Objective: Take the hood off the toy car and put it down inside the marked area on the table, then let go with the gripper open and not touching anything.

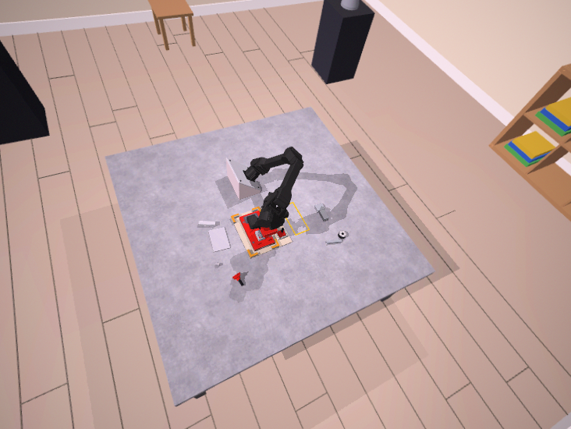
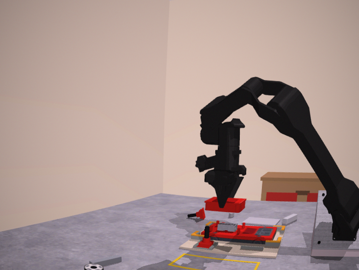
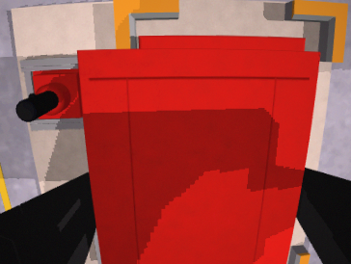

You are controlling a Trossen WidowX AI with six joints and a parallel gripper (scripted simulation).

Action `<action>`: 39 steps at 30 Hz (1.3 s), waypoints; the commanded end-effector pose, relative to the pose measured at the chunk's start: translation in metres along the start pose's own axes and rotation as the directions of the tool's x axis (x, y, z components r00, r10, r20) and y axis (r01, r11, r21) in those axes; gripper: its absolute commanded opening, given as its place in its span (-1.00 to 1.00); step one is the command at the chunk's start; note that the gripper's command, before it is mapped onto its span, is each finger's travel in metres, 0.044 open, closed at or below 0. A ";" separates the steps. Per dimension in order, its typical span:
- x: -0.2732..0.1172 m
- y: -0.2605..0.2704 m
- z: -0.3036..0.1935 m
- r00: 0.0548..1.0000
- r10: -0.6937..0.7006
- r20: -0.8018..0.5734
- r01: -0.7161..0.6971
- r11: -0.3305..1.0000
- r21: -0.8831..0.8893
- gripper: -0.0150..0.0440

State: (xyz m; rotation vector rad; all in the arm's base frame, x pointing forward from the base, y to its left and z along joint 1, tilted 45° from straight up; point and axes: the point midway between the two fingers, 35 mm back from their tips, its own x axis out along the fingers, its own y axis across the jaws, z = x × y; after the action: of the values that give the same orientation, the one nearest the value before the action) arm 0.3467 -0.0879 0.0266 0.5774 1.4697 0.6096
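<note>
The red hood [image 2: 238,206] [image 3: 193,92] is a shallow box-like cover, held roughly level in the air above the toy car. My gripper [image 2: 226,202] [image 3: 195,180] is shut on the hood, with one black finger at each side. The red toy car [image 1: 263,245] [image 2: 246,233] sits below on its holder, and a grey block [image 2: 227,227] shows in its open bay. The marked area is a yellow outline [image 1: 300,215] [image 2: 220,258] on the table beside the holder. The arm hides part of the car and outline in the top view.
A red piece with a black upright handle [image 1: 282,231] [image 2: 206,232] [image 3: 40,103] stands on the holder between car and outline. A grey bracket [image 1: 324,214] lies beyond the outline, near a wheel [image 1: 342,234] [image 2: 93,267]. A white panel [image 1: 219,239] [image 2: 261,221] lies beside the holder.
</note>
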 end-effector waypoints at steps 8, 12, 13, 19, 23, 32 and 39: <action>-0.005 0.061 -0.002 1.000 -0.004 -0.001 0.004 1.000 0.000 -0.49; -0.006 0.083 -0.006 1.000 -0.004 -0.002 0.004 1.000 -0.001 -0.49; -0.006 0.088 -0.007 1.000 -0.003 -0.002 0.003 1.000 -0.001 -0.49; -0.007 0.120 -0.014 1.000 0.000 -0.002 0.000 1.000 0.000 -0.49; -0.007 0.140 -0.021 1.000 0.004 -0.002 -0.004 1.000 0.000 -0.49; -0.006 0.182 -0.040 1.000 0.015 -0.004 -0.015 1.000 -0.001 -0.49; -0.005 0.185 -0.042 1.000 0.016 -0.004 -0.016 1.000 -0.001 -0.49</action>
State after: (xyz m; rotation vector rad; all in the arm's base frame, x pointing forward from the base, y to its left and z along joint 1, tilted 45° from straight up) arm 0.3019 0.0401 0.1579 0.5786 1.4629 0.6267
